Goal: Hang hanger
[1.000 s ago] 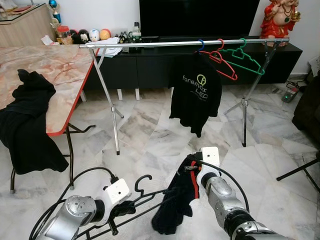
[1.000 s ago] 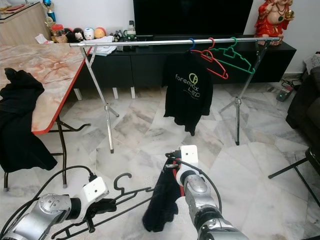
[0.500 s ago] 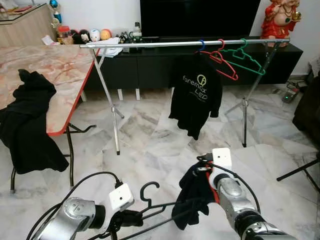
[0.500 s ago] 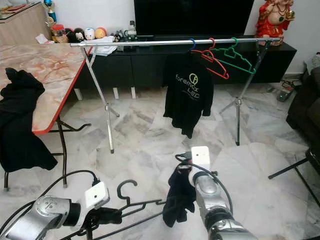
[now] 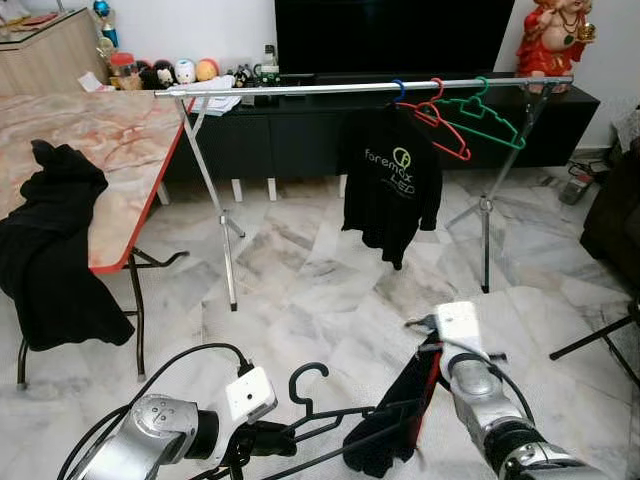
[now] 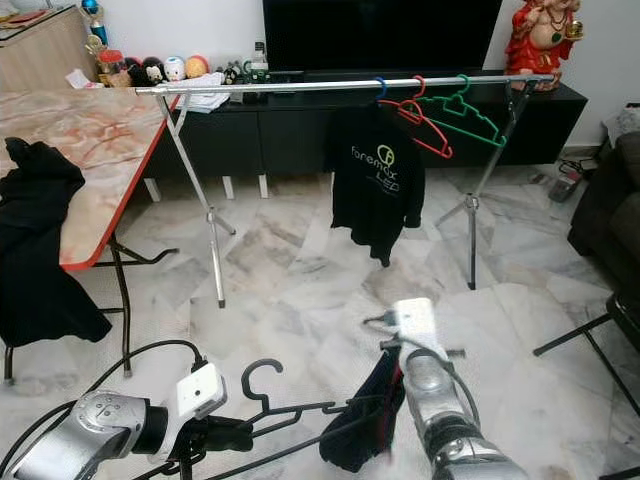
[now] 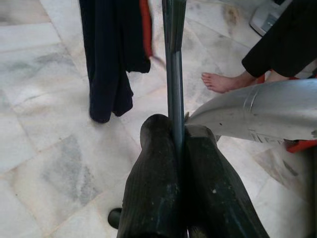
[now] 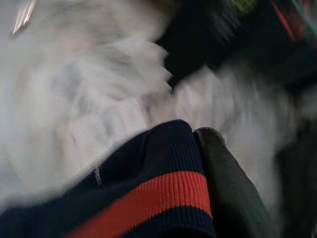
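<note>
Left pincer (image 7: 178,148) around one black hanger (image 5: 330,420); three hangers on rail (image 5: 300,88).

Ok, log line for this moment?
left tool: shut on black hanger | right tool: shut on dark garment | rail: not reached

Head stereo pair: high, facing forward and down across grey-veined marble floor (image 5: 300,270) toward long silver clothes rail (image 5: 360,87); both eyes share rail, floor and both arms, right eye offset slightly. Left wrist cam: close along black left gripper (image 7: 176,148) pinching thin black plastic hanger (image 7: 173,74), floor beyond. Right wrist cam: very close, blurred, against navy garment with red stripe (image 8: 158,198), also seen low centre from head.
</note>
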`<state>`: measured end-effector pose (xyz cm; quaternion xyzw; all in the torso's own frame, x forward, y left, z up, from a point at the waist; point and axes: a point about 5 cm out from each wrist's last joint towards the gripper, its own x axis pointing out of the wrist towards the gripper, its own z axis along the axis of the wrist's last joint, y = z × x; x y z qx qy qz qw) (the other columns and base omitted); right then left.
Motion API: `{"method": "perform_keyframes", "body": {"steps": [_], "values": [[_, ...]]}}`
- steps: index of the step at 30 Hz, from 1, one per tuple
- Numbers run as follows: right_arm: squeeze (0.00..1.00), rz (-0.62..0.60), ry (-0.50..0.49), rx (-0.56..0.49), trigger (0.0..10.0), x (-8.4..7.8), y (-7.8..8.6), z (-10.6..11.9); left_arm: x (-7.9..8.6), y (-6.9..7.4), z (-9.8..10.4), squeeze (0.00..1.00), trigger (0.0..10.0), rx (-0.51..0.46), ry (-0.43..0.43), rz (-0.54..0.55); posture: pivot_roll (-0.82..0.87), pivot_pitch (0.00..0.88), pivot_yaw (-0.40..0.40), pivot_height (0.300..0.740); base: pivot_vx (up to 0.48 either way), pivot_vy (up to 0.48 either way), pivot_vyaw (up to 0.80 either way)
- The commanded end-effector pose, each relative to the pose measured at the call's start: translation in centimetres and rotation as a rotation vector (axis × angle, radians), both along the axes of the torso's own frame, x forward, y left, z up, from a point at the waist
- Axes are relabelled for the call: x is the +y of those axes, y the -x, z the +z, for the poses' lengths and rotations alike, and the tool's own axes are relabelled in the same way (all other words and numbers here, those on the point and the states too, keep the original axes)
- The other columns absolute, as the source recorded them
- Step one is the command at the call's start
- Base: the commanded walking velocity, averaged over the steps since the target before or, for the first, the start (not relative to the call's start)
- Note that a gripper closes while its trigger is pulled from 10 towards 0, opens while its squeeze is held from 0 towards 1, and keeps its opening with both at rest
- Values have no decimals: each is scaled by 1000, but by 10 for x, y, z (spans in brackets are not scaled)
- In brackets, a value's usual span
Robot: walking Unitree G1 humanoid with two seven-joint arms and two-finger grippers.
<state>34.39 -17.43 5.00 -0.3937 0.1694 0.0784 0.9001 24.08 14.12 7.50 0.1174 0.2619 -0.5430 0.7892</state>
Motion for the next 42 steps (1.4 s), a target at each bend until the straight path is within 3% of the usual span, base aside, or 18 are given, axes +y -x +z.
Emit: {"method": "perform_keyframes", "body": {"steps": [1, 2, 3, 5, 7, 11, 14, 20, 30, 37, 42], "values": [[0, 10, 141, 121, 10000, -19, 20, -24, -2, 4, 1, 0, 10000, -2, -5, 1, 93, 65, -2, 740, 0, 0, 0], [0, -139, 80, 175, 10000, -38, 30, -33, -1, 3, 0, 0, 10000, -6, -9, 9, 95, 66, -2, 740, 0, 0, 0], [0, -236, -12, 205, 10000, -47, 37, -38, -1, 4, 0, 0, 10000, -6, -9, 13, 95, 68, -1, 740, 0, 0, 0], [0, -361, -143, 243, 10000, -56, 46, -46, -2, 4, 1, 0, 10000, -6, -8, 13, 93, 68, 0, 740, 0, 0, 0], [0, -447, -211, 274, 10000, -63, 57, -54, -5, 6, 2, 0, 10000, 3, -2, -8, 80, 71, 7, 740, 0, 0, 0], [0, -433, -238, 269, 10000, -55, 53, -54, -7, 7, 0, 0, 10000, 16, -15, -31, 77, 70, 12, 740, 0, 0, 0], [0, -404, -327, 246, 10000, -32, 38, -45, -7, 6, 0, 0, 10000, 14, -29, -31, 86, 67, 14, 740, 0, 0, 0], [0, -416, -424, 234, 10000, -13, 26, -36, -4, 9, 2, 0, 10000, 22, -35, -42, 101, 65, 10, 740, 0, 0, 0], [0, -381, -496, 162, 10000, 17, -2, -6, -7, 9, 7, 0, 10000, 22, -38, -84, 111, 64, 5, 740, 0, 0, 0], [0, -388, -524, 120, 10000, 24, -11, 7, -12, 2, 6, 0, 10000, -34, -110, -55, 115, 64, 1, 740, 0, 0, 0], [0, -400, -538, 114, 10000, 25, -13, 9, -17, -9, 10, 0, 10000, -59, -76, 42, 119, 66, 0, 740, 0, 0, 0]]}}
